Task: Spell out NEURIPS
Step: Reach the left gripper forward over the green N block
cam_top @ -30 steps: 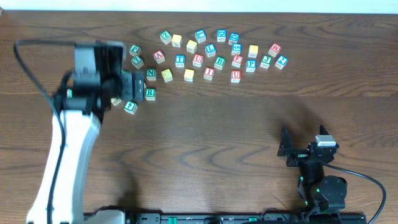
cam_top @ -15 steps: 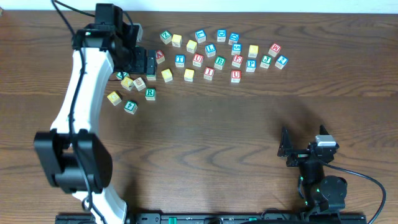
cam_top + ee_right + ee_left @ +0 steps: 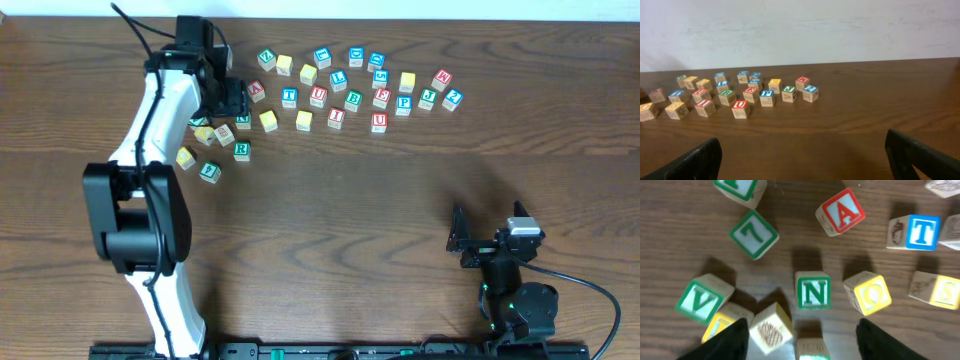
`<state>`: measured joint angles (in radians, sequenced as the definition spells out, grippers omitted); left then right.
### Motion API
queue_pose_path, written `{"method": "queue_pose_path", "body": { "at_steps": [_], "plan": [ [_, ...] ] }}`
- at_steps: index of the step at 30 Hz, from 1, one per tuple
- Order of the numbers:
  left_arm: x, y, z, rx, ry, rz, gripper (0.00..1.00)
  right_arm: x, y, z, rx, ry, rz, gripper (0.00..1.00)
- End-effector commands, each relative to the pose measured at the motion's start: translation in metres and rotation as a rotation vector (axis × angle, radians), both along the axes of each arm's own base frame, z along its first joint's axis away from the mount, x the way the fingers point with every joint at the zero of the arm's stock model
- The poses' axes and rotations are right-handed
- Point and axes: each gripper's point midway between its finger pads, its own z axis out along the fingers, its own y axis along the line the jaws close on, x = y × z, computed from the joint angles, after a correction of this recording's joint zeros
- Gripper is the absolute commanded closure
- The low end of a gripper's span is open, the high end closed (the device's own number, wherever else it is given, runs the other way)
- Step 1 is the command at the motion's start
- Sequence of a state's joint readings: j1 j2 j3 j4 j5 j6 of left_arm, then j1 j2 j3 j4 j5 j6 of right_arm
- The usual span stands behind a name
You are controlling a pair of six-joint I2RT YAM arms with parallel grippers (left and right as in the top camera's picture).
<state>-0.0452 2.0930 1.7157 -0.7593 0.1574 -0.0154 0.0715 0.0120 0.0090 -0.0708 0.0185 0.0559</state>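
The green N cube (image 3: 813, 291) lies flat just ahead of my left gripper (image 3: 802, 341), centred between the two dark fingers (image 3: 732, 341). The jaws stand apart and touch nothing. Between them are a picture-faced cube (image 3: 771, 330) and a green-edged cube (image 3: 811, 349) whose letter I cannot read. From overhead, the left gripper (image 3: 236, 101) hovers over the left end of the cubes, by N (image 3: 243, 121) and green R (image 3: 241, 150). Red U (image 3: 318, 96), red I (image 3: 336, 117) and blue P (image 3: 403, 104) lie further right. My right gripper (image 3: 468, 240) rests open and empty.
Around N lie green 7 (image 3: 754, 234), red A (image 3: 841, 212), blue T (image 3: 922, 231), green V (image 3: 699, 300) and yellow O (image 3: 871, 292). Several more cubes (image 3: 740, 107) sit in a loose band along the table's far side, near the wall (image 3: 800, 30).
The left arm shifted a little and lowered over the left end of the cube cluster. Its jaws have narrowed. The right arm has not moved.
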Motion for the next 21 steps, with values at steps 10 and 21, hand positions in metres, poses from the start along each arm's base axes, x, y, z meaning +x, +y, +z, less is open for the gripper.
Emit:
{"method": "queue_pose_path", "body": {
  "at_steps": [10, 21],
  "plan": [
    [0.016, -0.001, -0.032, 0.052, 0.004, 0.046, 0.43, 0.0, 0.003, -0.001, 0.003, -0.001, 0.011, 0.01],
    [0.017, -0.013, -0.043, 0.082, 0.0, 0.023, 0.45, 0.0, 0.003, -0.001, 0.003, -0.001, 0.011, 0.01]
  ]
}}
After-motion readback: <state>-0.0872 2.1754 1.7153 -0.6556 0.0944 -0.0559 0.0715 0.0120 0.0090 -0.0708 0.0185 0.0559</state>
